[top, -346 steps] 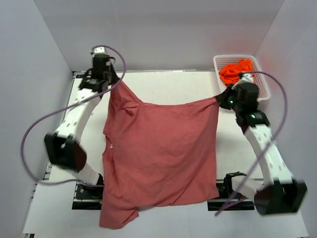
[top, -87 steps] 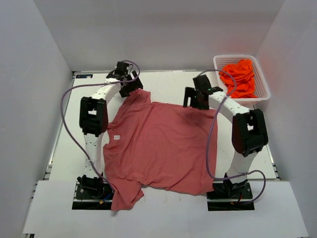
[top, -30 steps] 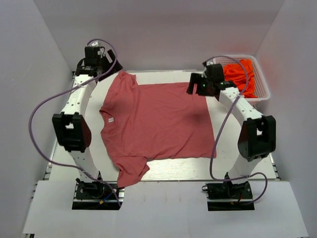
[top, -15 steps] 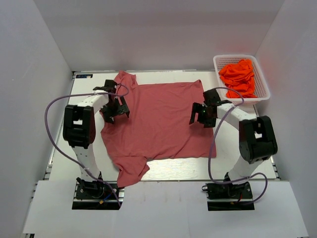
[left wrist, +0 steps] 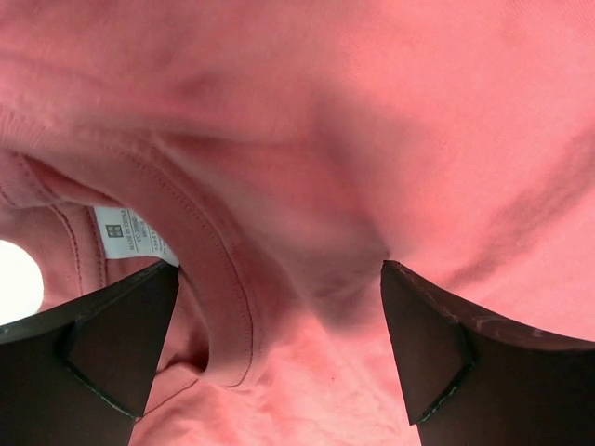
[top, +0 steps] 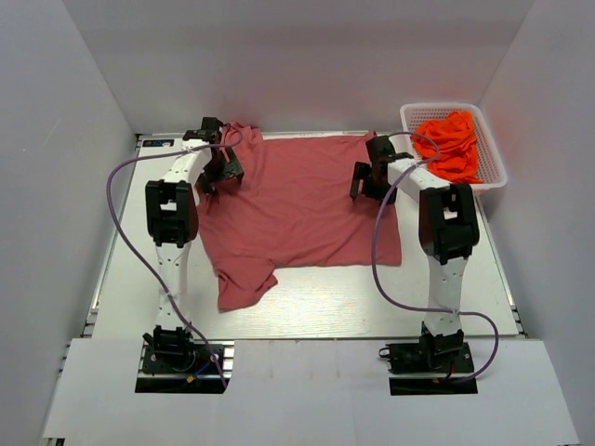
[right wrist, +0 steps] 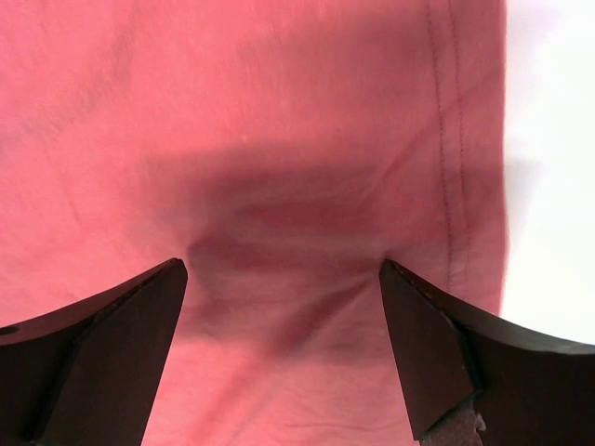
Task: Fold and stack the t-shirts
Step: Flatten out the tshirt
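Top view: the red tee (top: 302, 209) lies spread flat on the far half of the table (top: 446, 288), with one sleeve pointing toward the near edge. The orange tees (top: 451, 139) sit heaped in the basket (top: 405, 116) at the far right corner. The left gripper (top: 219, 175) is over the tee's left edge. The right gripper (top: 365, 184) is over the tee's right side, near the far right corner of the cloth.

Left wrist view: the left gripper (left wrist: 279, 344) has its jaws spread wide, holding nothing. Below it are the collar (left wrist: 218, 279) and its white label (left wrist: 130, 232). The cloth puckers between the fingers (left wrist: 116, 339).

Right wrist view: the right gripper (right wrist: 279, 344) is also spread wide and holds nothing. Creased cloth lies between its fingers (right wrist: 446, 358). The stitched hem (right wrist: 451, 139) runs along the right, with bare table beyond it.
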{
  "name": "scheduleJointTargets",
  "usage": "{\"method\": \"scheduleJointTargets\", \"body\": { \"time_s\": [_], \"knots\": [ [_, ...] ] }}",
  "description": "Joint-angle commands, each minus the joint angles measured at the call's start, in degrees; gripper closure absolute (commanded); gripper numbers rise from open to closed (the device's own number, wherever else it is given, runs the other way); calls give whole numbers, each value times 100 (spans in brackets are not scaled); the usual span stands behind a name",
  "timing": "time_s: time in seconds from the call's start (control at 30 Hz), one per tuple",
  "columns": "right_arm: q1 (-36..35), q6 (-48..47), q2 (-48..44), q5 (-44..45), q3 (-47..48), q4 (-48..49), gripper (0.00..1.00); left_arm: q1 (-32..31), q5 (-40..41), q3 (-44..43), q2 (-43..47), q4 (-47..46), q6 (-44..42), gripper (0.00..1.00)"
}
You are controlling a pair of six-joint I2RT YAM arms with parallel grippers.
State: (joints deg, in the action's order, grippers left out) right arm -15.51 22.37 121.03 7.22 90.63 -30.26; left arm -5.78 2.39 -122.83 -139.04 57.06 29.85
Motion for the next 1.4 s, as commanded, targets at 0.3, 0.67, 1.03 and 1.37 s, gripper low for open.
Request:
{"method": "scheduleJointTargets", "body": {
  "time_s": [0.3,0.67,1.03,1.37],
  "knots": [
    [-591,-822,-1606,-889,273,-288,10,-116,912,1102,2204,138,144,0],
    [-3061,574,-2111,-2426,-1662,354,10,-380,-1081,4019,4096,-1283,311,0],
    [-4003,1445,-942,-1734,-1162,417,11,-811,-1374,4495,3472,-2085,373,0],
    [-4399,1490,-370,-505,-599,-111,41,-811,-1048,4723,3358,-2076,434,0]
  ]
}}
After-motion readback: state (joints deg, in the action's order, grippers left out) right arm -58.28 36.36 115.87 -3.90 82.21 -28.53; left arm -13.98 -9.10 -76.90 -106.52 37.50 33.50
